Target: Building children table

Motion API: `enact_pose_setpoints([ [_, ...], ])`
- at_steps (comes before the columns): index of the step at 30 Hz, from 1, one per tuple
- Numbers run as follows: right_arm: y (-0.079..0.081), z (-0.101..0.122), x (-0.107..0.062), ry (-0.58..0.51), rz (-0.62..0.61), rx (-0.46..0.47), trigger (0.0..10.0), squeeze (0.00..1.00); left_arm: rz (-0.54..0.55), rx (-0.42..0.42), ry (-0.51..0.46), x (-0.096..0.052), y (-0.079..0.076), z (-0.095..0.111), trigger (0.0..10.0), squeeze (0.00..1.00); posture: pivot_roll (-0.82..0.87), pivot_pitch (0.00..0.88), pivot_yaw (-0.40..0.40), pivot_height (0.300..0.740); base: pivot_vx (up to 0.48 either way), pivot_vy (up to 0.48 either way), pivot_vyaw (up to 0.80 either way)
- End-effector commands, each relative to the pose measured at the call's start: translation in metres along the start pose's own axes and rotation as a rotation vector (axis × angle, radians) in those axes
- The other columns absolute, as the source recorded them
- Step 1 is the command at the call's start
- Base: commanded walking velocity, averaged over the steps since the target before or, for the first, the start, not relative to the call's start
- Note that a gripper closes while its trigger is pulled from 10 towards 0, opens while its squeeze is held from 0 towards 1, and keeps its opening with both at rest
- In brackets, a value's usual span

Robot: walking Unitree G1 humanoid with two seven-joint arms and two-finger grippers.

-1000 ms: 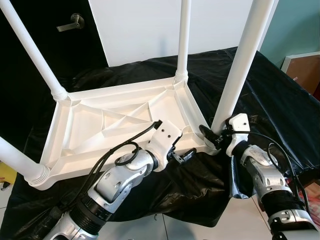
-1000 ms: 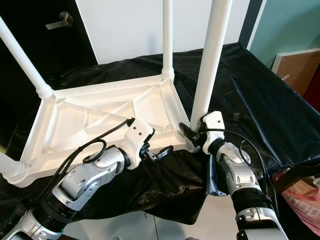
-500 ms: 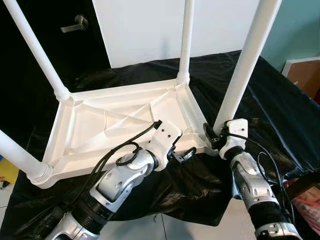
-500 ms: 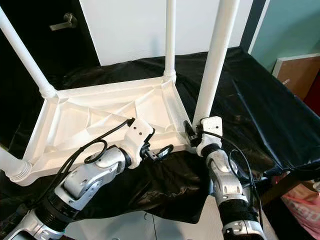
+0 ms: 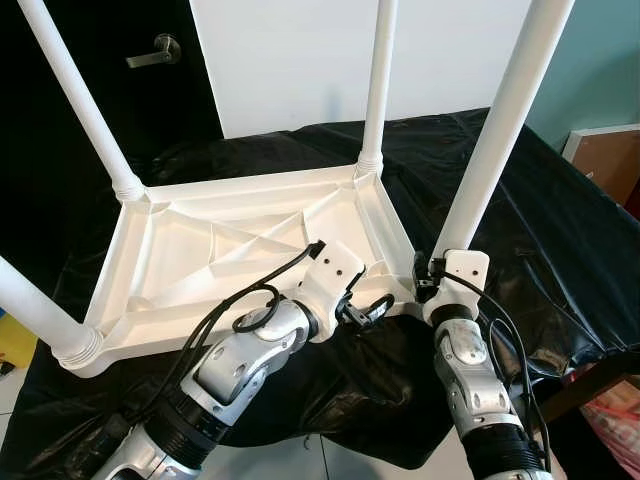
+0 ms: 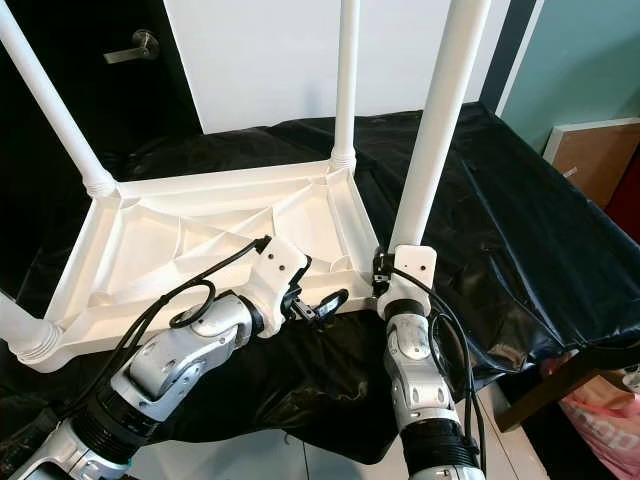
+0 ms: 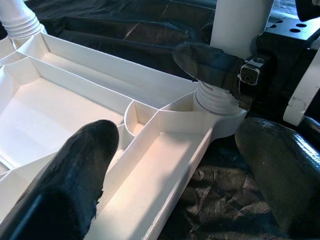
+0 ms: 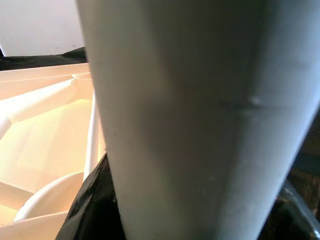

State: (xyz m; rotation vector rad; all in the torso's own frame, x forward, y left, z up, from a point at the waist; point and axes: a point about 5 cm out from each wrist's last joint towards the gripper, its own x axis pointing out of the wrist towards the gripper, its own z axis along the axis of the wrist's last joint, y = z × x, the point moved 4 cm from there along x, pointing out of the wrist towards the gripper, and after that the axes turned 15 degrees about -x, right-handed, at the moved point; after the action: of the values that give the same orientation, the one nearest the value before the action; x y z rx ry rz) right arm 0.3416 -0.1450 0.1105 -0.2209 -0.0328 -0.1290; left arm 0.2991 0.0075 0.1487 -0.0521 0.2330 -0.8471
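A white plastic children's table [image 5: 230, 250] lies upside down on a black cloth, its ribbed underside facing up. Its legs stand upward: far left leg [image 5: 80, 100], far right leg [image 5: 377, 90], near left leg [image 5: 30, 310], near right leg [image 5: 495, 130]. My right gripper [image 5: 428, 282] is shut on the near right leg just above its threaded socket; one black finger [image 7: 210, 60] wraps the leg [image 8: 200, 100]. My left gripper [image 7: 180, 145] is open and straddles the table's near rim beside that corner, one finger [image 7: 85, 155] inside the rim and the other outside.
Black cloth [image 5: 560, 230] covers the support and hangs over its near edge. A dark door with a lever handle [image 5: 150, 50] is at the back left, with a white wall behind. A brown board [image 5: 610, 155] stands at the right, and a pink bag [image 5: 615, 420] lies on the floor.
My right forearm has swung left and now stands nearly upright below the near right leg, with the gripper still on the leg's base. The left arm has stayed put. The camera shifted slightly.
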Motion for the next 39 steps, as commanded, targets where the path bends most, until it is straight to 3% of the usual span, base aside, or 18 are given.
enact_pose_setpoints([
  [1, 0.001, -0.026, -0.008, 0.118, -0.009, 0.006, 10.0, 0.00, -0.172, 0.009, 0.047, -0.002, -0.017, -0.007, 10.0, 0.00, -0.15, 0.006, 0.028, 0.740, 0.000, 0.000, 0.00],
  [10, -0.003, -0.017, -0.005, 0.085, -0.025, -0.026, 10.0, 0.00, -0.175, 0.014, 0.035, -0.002, -0.016, -0.004, 10.0, 0.00, -0.16, 0.000, 0.028, 0.740, 0.000, 0.000, 0.00],
  [11, -0.004, -0.015, -0.004, 0.078, -0.027, -0.021, 10.0, 0.93, -0.173, 0.018, 0.033, -0.001, -0.015, -0.004, 10.0, 0.00, -0.16, 0.000, 0.027, 0.740, 0.000, 0.000, 0.00],
  [12, -0.005, -0.014, -0.004, 0.069, -0.027, -0.024, 10.0, 1.00, -0.168, 0.017, 0.032, 0.000, -0.014, -0.003, 10.0, 0.00, -0.16, 0.000, 0.028, 0.740, 0.000, 0.000, 0.00],
  [21, -0.011, -0.005, -0.002, 0.011, 0.044, -0.003, 10.0, 0.98, -0.159, 0.018, 0.028, 0.000, -0.012, -0.002, 10.0, 0.00, -0.16, 0.000, 0.028, 0.740, 0.000, 0.000, 0.00],
  [22, -0.011, -0.001, -0.002, -0.034, 0.149, -0.018, 10.0, 0.00, -0.166, 0.018, 0.031, -0.001, -0.013, -0.003, 10.0, 0.00, -0.16, 0.000, 0.029, 0.740, 0.000, 0.000, 0.00],
  [31, -0.014, 0.006, 0.003, -0.114, 0.378, -0.094, 10.0, 0.00, -0.173, 0.013, 0.037, -0.002, -0.013, -0.003, 10.0, 0.00, -0.16, 0.000, 0.029, 0.740, 0.000, 0.000, 0.00],
  [33, -0.012, 0.010, 0.007, -0.144, 0.503, -0.134, 10.0, 0.00, -0.171, 0.009, 0.038, -0.002, -0.012, -0.003, 10.0, 0.00, -0.16, 0.000, 0.033, 0.740, 0.000, 0.000, 0.00],
  [39, -0.009, 0.010, 0.010, -0.144, 0.601, -0.163, 10.0, 0.00, -0.167, 0.007, 0.038, -0.002, -0.011, -0.003, 10.0, 0.00, -0.15, 0.000, 0.033, 0.740, 0.000, 0.000, 0.00],
])
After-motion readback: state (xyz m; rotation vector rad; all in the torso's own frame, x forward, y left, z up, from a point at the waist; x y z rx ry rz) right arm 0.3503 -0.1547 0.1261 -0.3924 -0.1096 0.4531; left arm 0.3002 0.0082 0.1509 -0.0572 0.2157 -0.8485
